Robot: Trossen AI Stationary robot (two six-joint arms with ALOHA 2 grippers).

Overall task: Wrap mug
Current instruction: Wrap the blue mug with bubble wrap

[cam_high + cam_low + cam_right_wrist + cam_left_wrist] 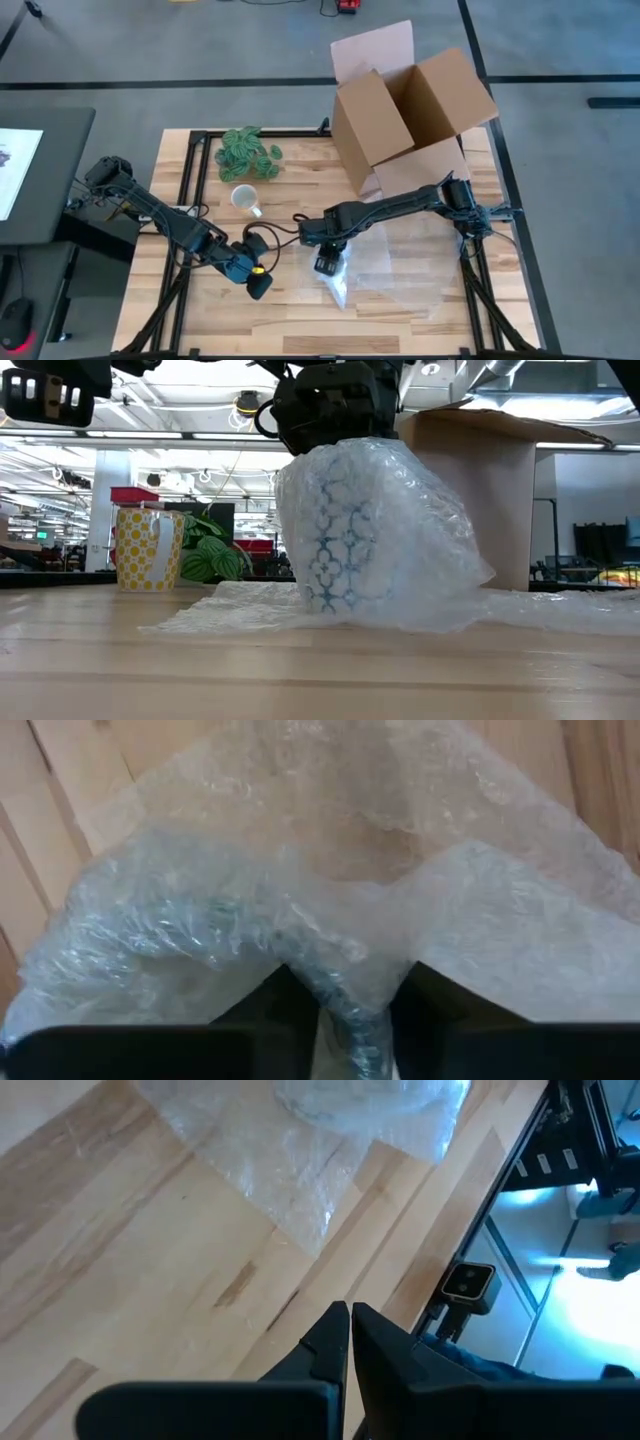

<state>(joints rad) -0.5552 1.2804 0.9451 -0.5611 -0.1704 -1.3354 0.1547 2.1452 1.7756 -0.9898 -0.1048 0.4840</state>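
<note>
A blue-patterned mug [340,550] stands upright on the table, its base on a sheet of bubble wrap [400,265] that is drawn up over it. My right gripper [328,262] comes down on its top and is shut on the wrapped mug. My left gripper [256,281] hovers shut with nothing in it, to the left of the bundle near the front edge; its wrist view shows the shut fingers [350,1335] over bare wood, with the wrap's edge [300,1170] beyond. My right gripper [350,990] pinches the mug's bluish rim [352,1020] between its two fingers, through the bubble wrap laid over it [330,950]. The fingers [330,410] come from above, pointing down. The mug stays upright, its base on the sheet on the table.
A yellow-dotted white mug [243,198] stands left of centre, with a green leafy plant [248,155] behind it. A large open cardboard box [410,115] fills the far right. Bare wood lies along the near edge [200,310].
</note>
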